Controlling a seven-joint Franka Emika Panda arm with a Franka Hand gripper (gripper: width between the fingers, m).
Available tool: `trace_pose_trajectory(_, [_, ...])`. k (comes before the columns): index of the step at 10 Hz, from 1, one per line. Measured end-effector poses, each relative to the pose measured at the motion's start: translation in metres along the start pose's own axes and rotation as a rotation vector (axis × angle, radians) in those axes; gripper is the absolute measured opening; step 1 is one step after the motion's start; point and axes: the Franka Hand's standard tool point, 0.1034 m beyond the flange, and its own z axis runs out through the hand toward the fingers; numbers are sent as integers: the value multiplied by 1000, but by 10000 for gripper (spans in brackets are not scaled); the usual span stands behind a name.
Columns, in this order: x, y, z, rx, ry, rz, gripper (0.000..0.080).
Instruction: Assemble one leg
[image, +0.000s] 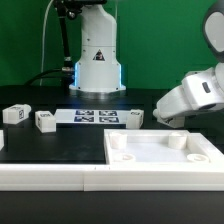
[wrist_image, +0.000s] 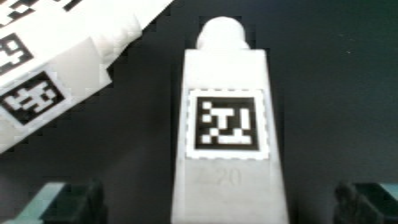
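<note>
In the wrist view a white blocky leg (wrist_image: 228, 110) with a black-and-white tag on its face lies on the dark table, lengthwise between my fingers. My gripper (wrist_image: 222, 205) is open; the dark fingertips (wrist_image: 71, 200) stand well clear of the leg on both sides. In the exterior view the arm's white hand (image: 185, 100) hangs low at the right, behind the large piece, and its fingers are hidden. Three more small white legs show there: one (image: 17, 114), another (image: 45, 121), and a third (image: 133, 119).
The large flat white square piece (image: 200, 158) with raised rim and corner holes lies in front at the exterior view's right. The marker board (image: 95, 116) lies mid-table and also shows in the wrist view (wrist_image: 54, 80), close beside the leg. The robot base (image: 97, 60) stands behind.
</note>
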Motion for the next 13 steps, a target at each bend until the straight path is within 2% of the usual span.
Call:
trace_pose_trajectory(2, [-2,2,10,4,-5,2,649])
trace_pose_trajectory(4, [-1,2,11,5,-4,3,649])
trace_pose_trajectory(6, [-1,2,12,5,-4,3,382])
trace_pose_trajectory(7, [-1,2,12,5,-4,3,382])
trace_pose_trajectory(8, [-2,2,12,5,-5,3,290])
trace_pose_trajectory(13, [-3,3,10,9,-6,-7,290])
